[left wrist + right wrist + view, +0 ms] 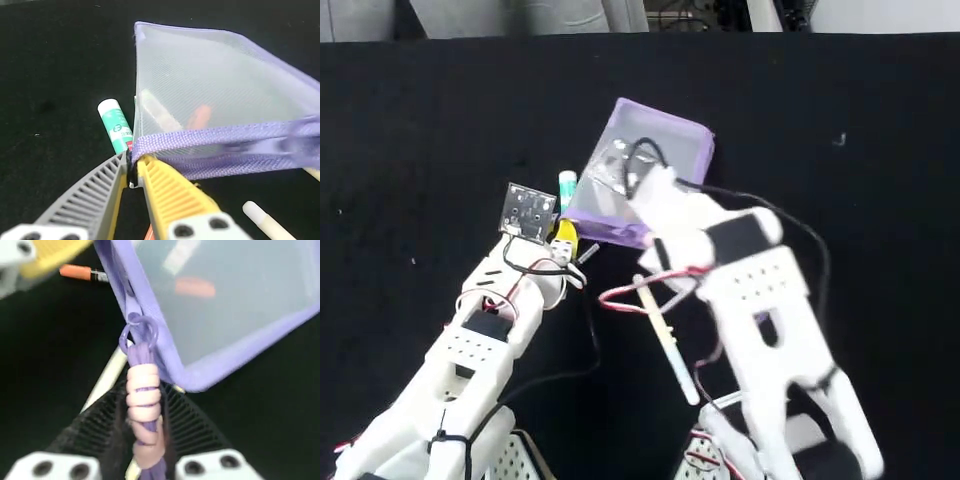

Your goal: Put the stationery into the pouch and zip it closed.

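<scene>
Above the matte black table, upper centre of the high view, is held the translucent purple mesh pouch, its contents only blurred shapes. The ribbed left gripper pinches its webbing corner beside a green-and-white tube; the right gripper is clamped on the corded zipper pull.

Matte black desk spans nearly the whole high view, with a few pale specks on it. Beyond its far edge: grey panels, dark clutter, a white surface toward one corner.
</scene>
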